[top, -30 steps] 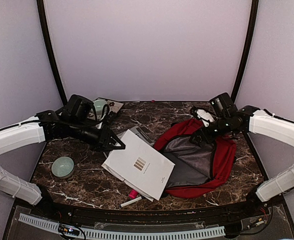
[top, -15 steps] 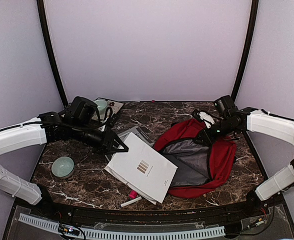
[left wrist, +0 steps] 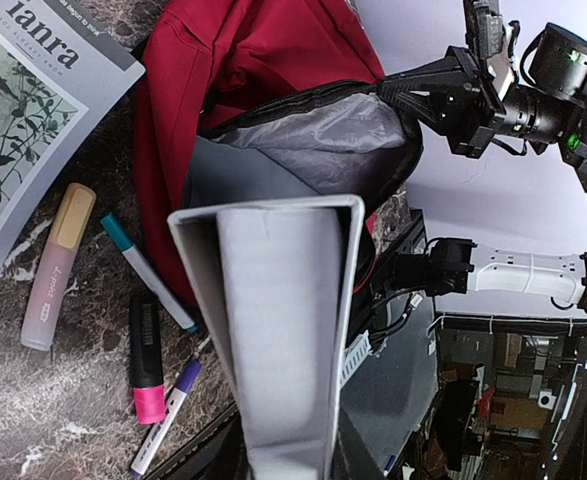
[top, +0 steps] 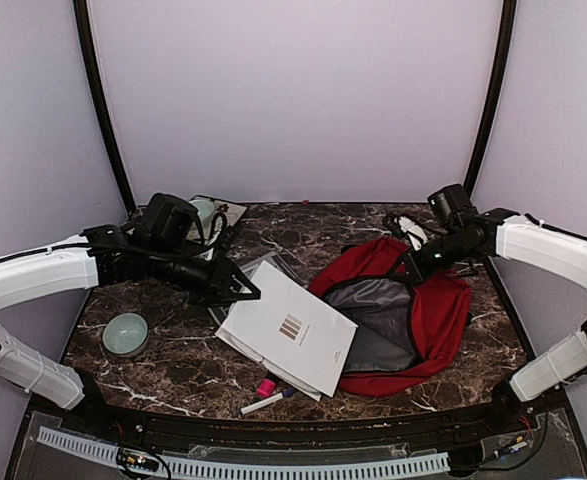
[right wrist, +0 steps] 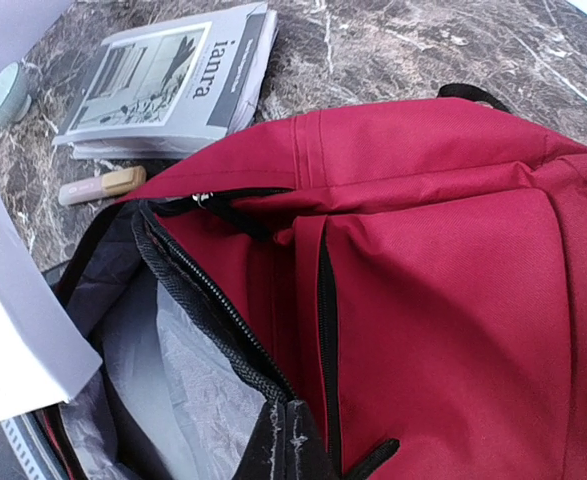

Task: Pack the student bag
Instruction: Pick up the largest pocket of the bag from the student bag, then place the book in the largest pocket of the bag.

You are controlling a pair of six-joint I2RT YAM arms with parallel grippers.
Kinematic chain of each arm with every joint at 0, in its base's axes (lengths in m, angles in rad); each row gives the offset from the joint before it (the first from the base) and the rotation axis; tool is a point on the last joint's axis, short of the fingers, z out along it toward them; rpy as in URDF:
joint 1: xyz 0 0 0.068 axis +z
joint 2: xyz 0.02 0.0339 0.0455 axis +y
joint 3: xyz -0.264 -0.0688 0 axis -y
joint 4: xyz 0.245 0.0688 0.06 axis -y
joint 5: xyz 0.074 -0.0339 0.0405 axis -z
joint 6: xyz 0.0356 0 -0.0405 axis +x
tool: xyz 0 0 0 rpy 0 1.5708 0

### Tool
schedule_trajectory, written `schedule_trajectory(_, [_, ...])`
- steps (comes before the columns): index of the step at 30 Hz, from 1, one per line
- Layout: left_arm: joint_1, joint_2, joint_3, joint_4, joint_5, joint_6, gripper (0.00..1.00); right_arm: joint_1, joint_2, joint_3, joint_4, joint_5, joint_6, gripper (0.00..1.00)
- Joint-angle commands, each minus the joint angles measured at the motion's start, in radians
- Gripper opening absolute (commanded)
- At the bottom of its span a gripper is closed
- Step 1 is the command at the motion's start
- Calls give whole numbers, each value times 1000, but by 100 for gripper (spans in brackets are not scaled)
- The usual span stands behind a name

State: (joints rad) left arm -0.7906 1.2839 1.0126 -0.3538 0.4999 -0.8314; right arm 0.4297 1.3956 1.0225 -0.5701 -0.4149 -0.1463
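Observation:
The student bag (top: 435, 318) is a red backpack lying on the right of the table, its main zip open onto grey lining (top: 378, 315). My right gripper (top: 411, 268) is shut on the zip edge at the bag's far rim (right wrist: 295, 440), holding the mouth up. My left gripper (top: 235, 290) is shut on a white book (top: 291, 335), tilted with its low corner at the bag's mouth. In the left wrist view the book (left wrist: 283, 320) runs from the jaws toward the open bag (left wrist: 243, 60).
A grey magazine (right wrist: 163, 85) lies behind the book, a beige tube (left wrist: 58, 265) beside it. A pink highlighter (left wrist: 145, 360), a teal pen (left wrist: 143, 270) and a purple pen (left wrist: 168, 415) lie near the front edge. A green bowl sits left, a cup (top: 200, 212) at the back.
My right gripper has gone from open to shut on the bag's zip edge. The left arm has carried the white book a little to the right, toward the bag.

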Motion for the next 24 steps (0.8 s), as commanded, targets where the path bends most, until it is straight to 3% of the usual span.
schedule_trajectory(1, [-6, -2, -27, 84, 21, -31, 0, -3, -56, 46, 26, 25, 108, 0])
schedule_trajectory(9, [-34, -1, -135, 325, -15, -190, 0, -1, -109, 56, 74, 76, 274, 0])
schedule_trajectory(16, [-150, 78, 25, 201, -270, -297, 0, -1, -221, -43, 178, 65, 487, 0])
schedule_trajectory(24, [-314, 118, 40, 197, -518, -490, 0, -1, -306, -104, 241, 98, 631, 0])
